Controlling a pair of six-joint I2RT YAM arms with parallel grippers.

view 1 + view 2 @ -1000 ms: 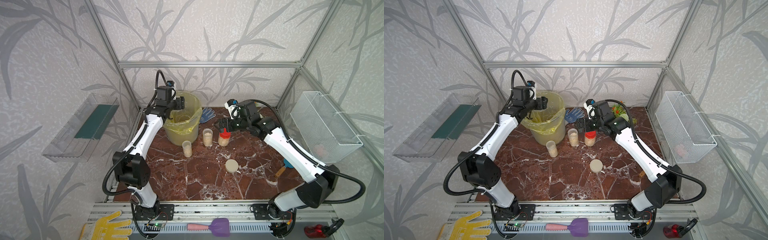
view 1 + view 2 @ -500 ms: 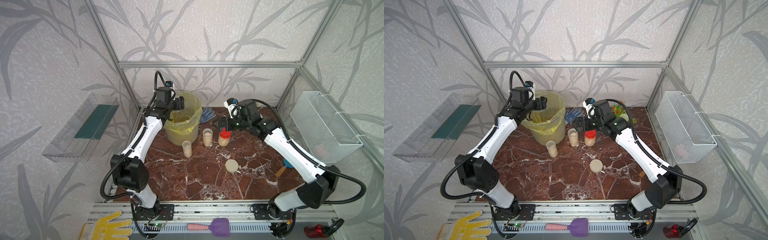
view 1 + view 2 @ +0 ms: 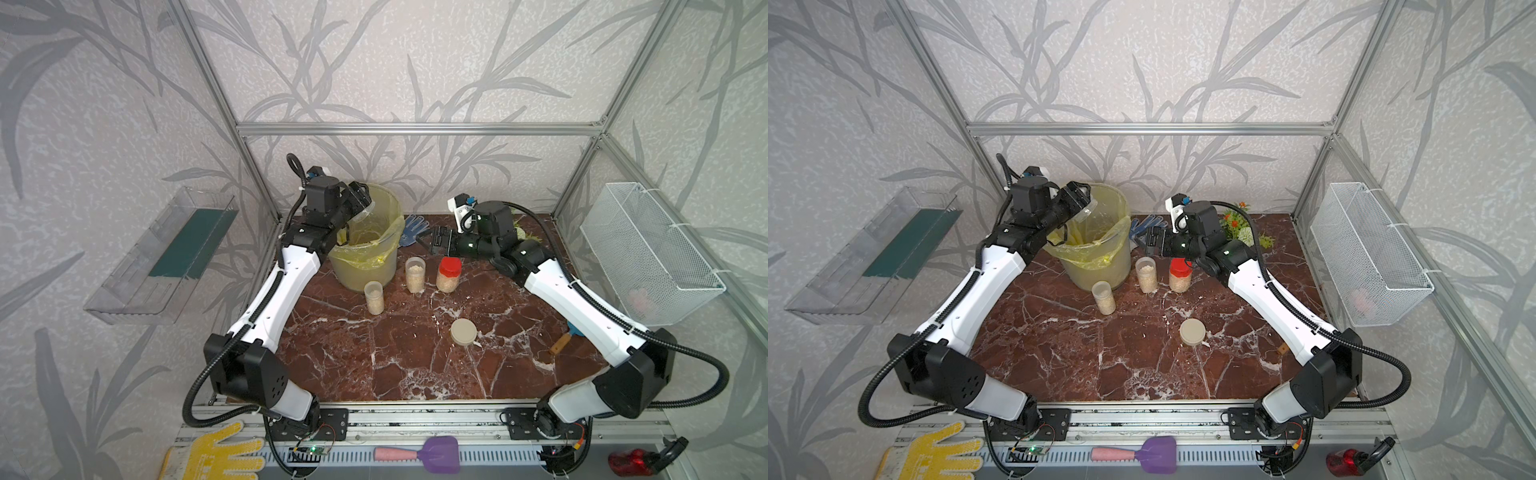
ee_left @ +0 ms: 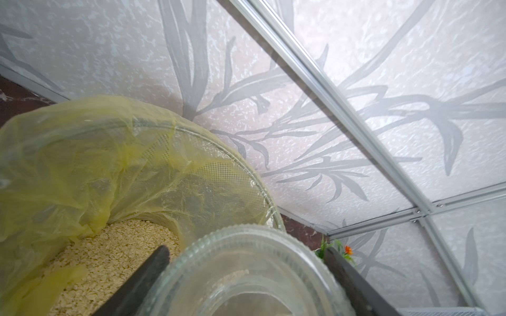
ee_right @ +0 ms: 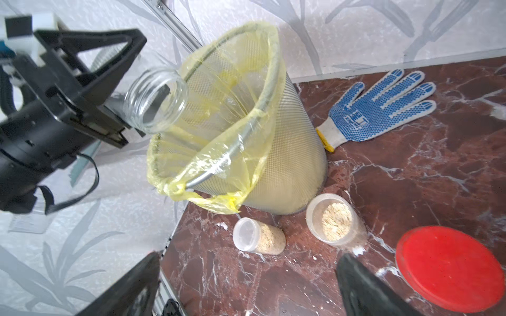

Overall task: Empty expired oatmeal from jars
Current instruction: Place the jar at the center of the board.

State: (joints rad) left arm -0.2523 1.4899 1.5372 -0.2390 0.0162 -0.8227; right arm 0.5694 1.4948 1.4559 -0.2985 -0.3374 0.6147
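Observation:
My left gripper (image 3: 360,203) is shut on a squat clear jar (image 3: 365,211), lid off and tipped mouth-first over the yellow-lined bucket (image 3: 365,253). In the left wrist view the jar (image 4: 246,273) sits between both fingers (image 4: 142,279) and holds only a few flakes; oatmeal (image 4: 109,260) lies in the bucket bottom. On the table stand two slim jars (image 3: 374,297) (image 3: 414,274) and a red-capped jar (image 3: 449,274), all with oatmeal. My right gripper (image 3: 432,243) hangs open behind them, holding nothing. The right wrist view shows the tipped jar (image 5: 156,101) and the red cap (image 5: 449,268).
A beige lid (image 3: 463,332) lies on the marble table (image 3: 374,365). A blue dotted glove (image 3: 413,226) is to the right of the bucket, artificial flowers (image 3: 1237,224) at the back right. A wire basket (image 3: 648,249) hangs on the right wall, a clear tray (image 3: 166,257) on the left.
The left gripper has risen slightly while the jar stays tipped over the bucket. The right arm has hardly moved.

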